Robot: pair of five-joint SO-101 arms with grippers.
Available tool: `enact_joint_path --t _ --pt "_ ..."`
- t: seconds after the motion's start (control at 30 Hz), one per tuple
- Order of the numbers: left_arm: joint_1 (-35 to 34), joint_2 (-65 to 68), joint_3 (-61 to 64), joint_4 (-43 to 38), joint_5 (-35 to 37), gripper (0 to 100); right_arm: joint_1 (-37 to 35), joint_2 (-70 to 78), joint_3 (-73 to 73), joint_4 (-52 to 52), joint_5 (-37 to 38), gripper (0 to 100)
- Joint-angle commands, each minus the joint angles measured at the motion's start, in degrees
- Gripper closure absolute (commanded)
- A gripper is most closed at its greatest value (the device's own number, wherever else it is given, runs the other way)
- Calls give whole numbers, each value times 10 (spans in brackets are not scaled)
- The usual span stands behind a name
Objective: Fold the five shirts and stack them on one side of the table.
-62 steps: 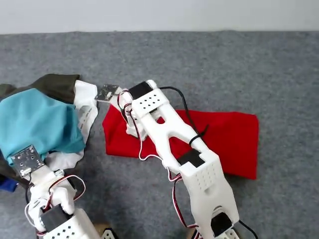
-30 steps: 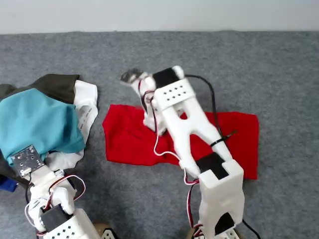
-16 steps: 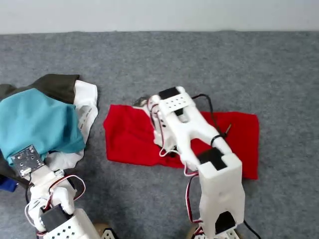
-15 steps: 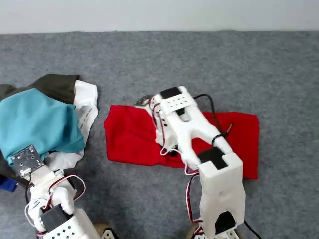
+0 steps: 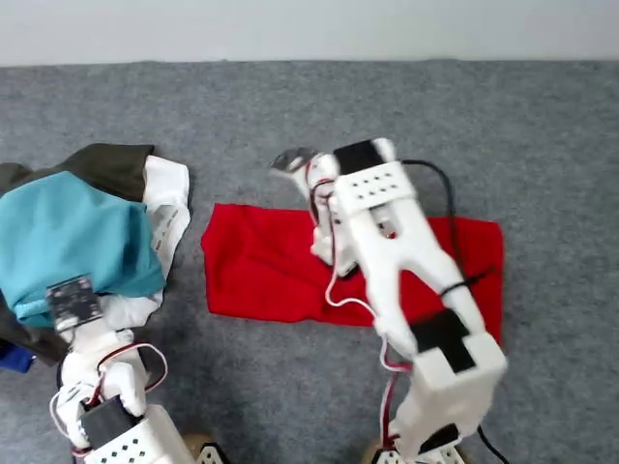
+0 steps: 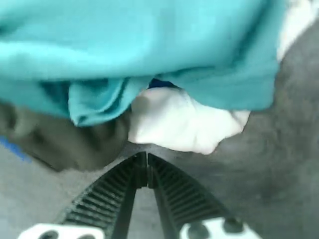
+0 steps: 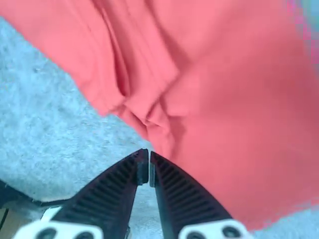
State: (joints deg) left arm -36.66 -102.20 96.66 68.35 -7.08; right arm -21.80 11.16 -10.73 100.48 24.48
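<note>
At the edge of the red shirt (image 5: 256,275), right gripper (image 7: 148,172) hangs with jaws together, empty — left gripper (image 6: 147,172) likewise closed, beside the teal shirt (image 6: 149,40).

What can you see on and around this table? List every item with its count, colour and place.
red shirt: one, red, spread out mid-table.
teal shirt: one, teal, on top of the pile at the left.
white shirt: one, white, under the teal one.
dark shirt: one, olive-brown, at the pile's far edge.
blue item: one, blue, mostly hidden at the left edge.
table: one, grey.
left hand: one, black fingers, shut, by the pile's near edge.
right hand: one, black fingers, shut, near the red shirt's edge.
</note>
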Motion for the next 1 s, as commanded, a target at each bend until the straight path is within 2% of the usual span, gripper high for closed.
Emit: enact_joint_path --t 0.0,0.13,0.3,0.53,0.63,0.8,0.97 --pt "-28 2 -56 -22 -133 982 53 -100 1 23 -23 989" --pt "-28 5 -128 -13 -119 982 123 -186 47 23 -29 989" --pt "-13 6 -221 44 -115 982 190 -276 118 21 -29 989" --pt "2 7 -270 68 -114 983 222 -252 164 6 -31 984" --pt "0 16 -298 83 -81 983 270 -225 164 -21 -38 928" --pt "1 149 -384 98 -40 982 342 -190 172 -65 -57 762" --pt "3 332 -525 142 8 982 360 -161 232 -149 -59 733"
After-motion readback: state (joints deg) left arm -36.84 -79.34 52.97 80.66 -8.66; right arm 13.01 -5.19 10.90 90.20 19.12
